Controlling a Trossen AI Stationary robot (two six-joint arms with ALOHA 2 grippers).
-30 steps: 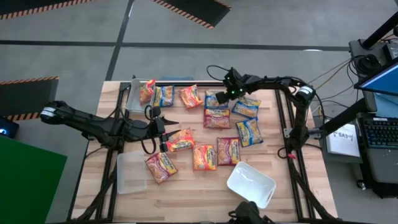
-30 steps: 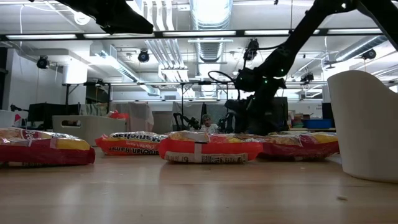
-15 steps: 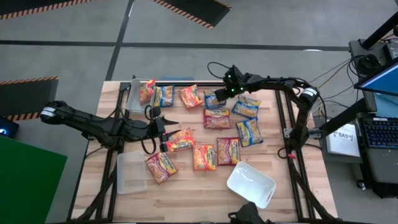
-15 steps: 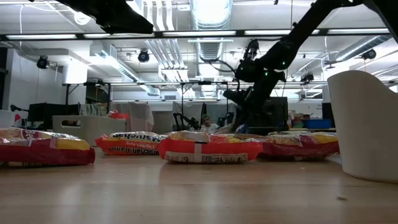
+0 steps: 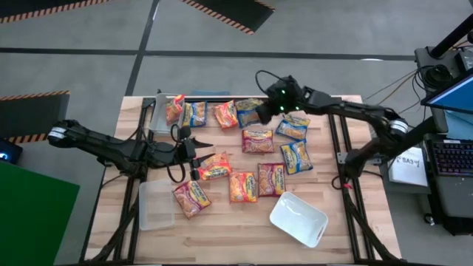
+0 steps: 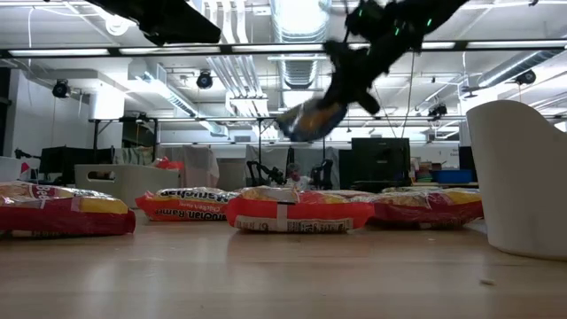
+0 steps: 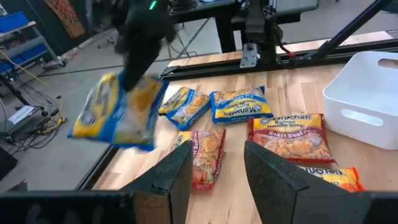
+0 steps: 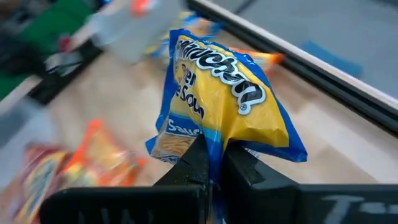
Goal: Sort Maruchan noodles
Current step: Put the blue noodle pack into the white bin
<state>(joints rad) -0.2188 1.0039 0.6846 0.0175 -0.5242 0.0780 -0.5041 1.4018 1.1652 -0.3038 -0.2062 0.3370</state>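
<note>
one blue packet point(image 5: 251, 111) is hanging in the air, pinched by the right gripper point(image 5: 267, 112) near the upper middle of the high view; the jaws are closing tight on one edge of the wrapper, clear in the right wrist view where the dark fingers point(image 8: 202, 163) are clamping the crinkled blue and yellow plastic point(image 8: 217, 102). in the low view the same packet point(image 6: 308, 118) is dangling well above the table point(image 5: 222, 229). step in hand is judged to be the carry: a blue one is up and needs a destination. the rest of the noodles point(image 5: 259, 140) are lying flat across the middle of the table, mixed orange, red and blue, with a few point(image 5: 185, 112) at the upper left beside a clear tub point(image 5: 157, 111). another clear tub point(image 5: 154, 205) is sitting at the lower left and a white tub point(image 5: 299, 219) at the lower right. the left gripper point(image 5: 198, 154) is waiting over the left middle of the frame, fingers point(image 7: 180, 171) standing partly apart and gripping nothing, an orange packet point(image 5: 214, 166) just beside it. next move is probably calling for swinging the blue packet over whichever tub takes blues and opening the jaws; cannot tell which tub that is from here. grip is only on an edge, so the packet may swing.
</note>
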